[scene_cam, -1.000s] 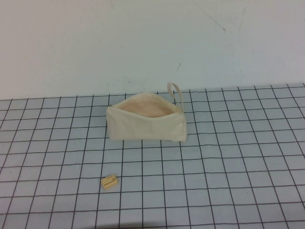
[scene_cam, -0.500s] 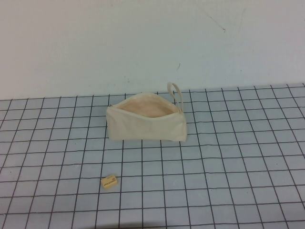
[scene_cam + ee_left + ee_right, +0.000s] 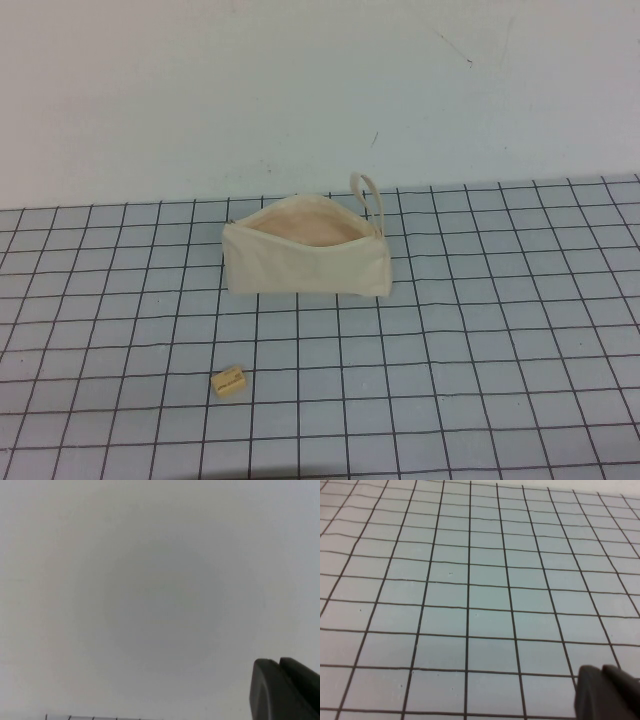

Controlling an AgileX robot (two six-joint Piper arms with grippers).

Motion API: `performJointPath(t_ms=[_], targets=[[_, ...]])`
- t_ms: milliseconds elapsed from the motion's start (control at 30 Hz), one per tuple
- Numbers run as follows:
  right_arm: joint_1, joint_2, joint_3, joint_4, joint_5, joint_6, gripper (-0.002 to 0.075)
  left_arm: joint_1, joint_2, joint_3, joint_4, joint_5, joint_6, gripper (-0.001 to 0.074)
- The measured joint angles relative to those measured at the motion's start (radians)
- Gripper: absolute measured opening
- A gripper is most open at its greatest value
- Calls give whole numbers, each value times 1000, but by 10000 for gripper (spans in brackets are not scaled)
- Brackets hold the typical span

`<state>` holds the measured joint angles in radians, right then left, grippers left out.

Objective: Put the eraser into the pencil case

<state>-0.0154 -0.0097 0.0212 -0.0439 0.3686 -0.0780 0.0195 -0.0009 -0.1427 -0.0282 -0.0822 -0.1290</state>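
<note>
The left claw (image 3: 285, 690) shows only as a dark tip at the corner of its own wrist view. It faces a plain pale wall, with a thin strip of the checked desk at the edge. I cannot tell if this claw is spread or pressed together. The right claw (image 3: 607, 692) is also just a dark tip in its wrist view, hanging over bare squares of the desk (image 3: 470, 580). I cannot tell its state either. Neither claw holds anything that can be seen, and neither arm shows in the high view, but the left arm is moving up while the right one is still.

The eraser (image 3: 230, 381) lies on the near left part of the desk, a bit turned against the lines. It looks small, light and firm, so it should not squash. I think a claw should pinch it across its two long sides, gently, so it does not pop out.

The pencil case (image 3: 306, 259) sits farther back, well apart from the eraser. It is soft cloth, its top is open, and its loop (image 3: 369, 195) sticks up at the right end.

The eraser is not yet picked up.
</note>
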Motion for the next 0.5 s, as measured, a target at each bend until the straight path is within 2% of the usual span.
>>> performJointPath(t_ms=[133, 300, 367, 500], targets=[[0, 0, 0, 0, 0, 0, -1, 0, 125, -200, 21, 263, 0, -1], [0, 0, 0, 0, 0, 0, -1, 0, 395, -422, 38, 627, 3, -1], [0, 0, 0, 0, 0, 0, -1, 0, 518, -468, 38, 684, 10, -1], [0, 0, 0, 0, 0, 0, -1, 0, 743, -496, 28, 651, 16, -1]])
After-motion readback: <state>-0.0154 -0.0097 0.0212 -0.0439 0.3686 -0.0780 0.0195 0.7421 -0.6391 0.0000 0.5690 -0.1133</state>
